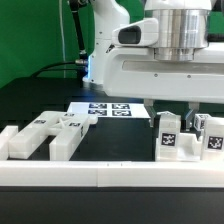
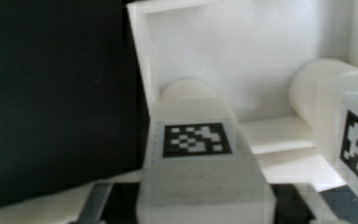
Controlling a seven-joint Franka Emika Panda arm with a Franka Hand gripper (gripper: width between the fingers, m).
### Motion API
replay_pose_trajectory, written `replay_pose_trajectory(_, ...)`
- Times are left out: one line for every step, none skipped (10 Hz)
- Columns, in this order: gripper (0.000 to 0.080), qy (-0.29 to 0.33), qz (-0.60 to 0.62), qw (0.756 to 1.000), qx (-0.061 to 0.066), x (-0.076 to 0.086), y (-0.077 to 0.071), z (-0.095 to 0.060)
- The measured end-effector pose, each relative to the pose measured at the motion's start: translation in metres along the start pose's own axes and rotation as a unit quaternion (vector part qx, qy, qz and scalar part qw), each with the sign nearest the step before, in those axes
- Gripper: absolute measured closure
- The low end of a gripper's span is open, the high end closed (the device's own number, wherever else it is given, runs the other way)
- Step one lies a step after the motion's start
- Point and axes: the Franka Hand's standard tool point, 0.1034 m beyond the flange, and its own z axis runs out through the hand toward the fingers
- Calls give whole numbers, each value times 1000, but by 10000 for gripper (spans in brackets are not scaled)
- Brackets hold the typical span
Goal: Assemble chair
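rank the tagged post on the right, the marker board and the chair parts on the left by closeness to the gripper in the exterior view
1. Tagged post: directly under the gripper, on the exterior view's right.
2. Marker board: middle of the table, farther back.
3. Chair parts: exterior view's far left.

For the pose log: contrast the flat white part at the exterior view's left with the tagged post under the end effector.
The left part lies low and flat; the post stands upright. The left part sits clear of the end effector; the post stands directly beneath it. Both are white and blocky.
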Motion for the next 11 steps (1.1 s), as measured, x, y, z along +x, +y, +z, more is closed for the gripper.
replay_pose_trajectory(508, -1, 6, 1000, 0, 0, 1, 0)
replay_pose_trajectory(397, -1, 5, 1000, -1, 0, 1, 1)
replay_pose_trajectory(258, -1, 5, 1000, -1, 0, 1, 1)
replay_pose_trajectory(184, 0, 6, 1000, 0, 0, 1, 1)
replay_pose_trajectory(184, 2, -1, 1000, 2, 3, 1, -4)
replay_pose_trajectory(156, 6, -2, 1000, 5, 6, 0, -12)
replay_pose_trajectory(151, 13, -12, 1000, 9, 6, -1, -19)
replay_pose_trajectory(151, 21, -17, 1000, 12, 5, 1, -22)
replay_pose_trajectory(150, 32, -22, 999, 15, 0, 2, -24)
replay_pose_trajectory(150, 37, -31, 999, 15, -7, 3, -24)
replay_pose_trajectory(150, 34, -20, 999, 15, -11, 5, -22)
